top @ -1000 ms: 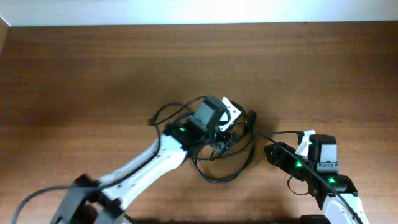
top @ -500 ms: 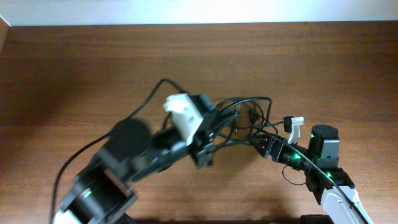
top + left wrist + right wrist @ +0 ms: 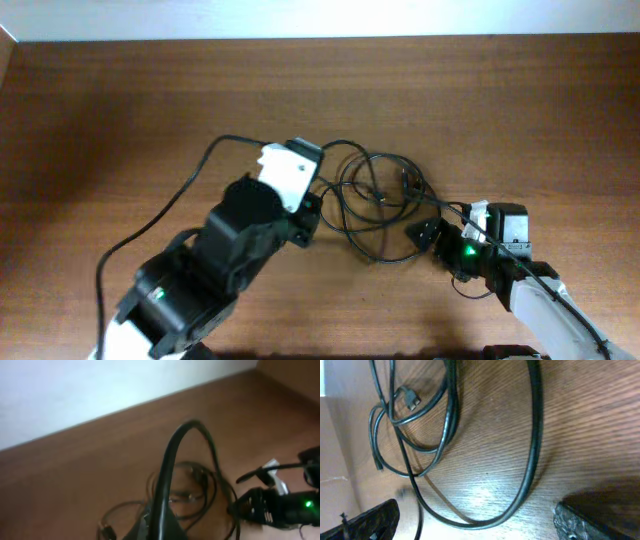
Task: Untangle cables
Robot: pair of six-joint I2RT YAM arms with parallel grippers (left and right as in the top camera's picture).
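Grippers: left gripper (image 3: 308,214) is clenched on one of the cables (image 3: 167,470), and that strand arcs up close to its camera, blurred. Right gripper (image 3: 432,237) is spread wide and holds nothing; one loop lies on the desk (image 3: 150,100) between its fingers (image 3: 375,520). Tangle sits mid-desk between both grippers. Bare wood left, right and up to the far edge along the wall.

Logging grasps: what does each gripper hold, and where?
Right gripper open, holding nothing; a cable loop lies between its fingers. Left gripper: closed on a cable, held above the desk; it arches up close in its wrist view.
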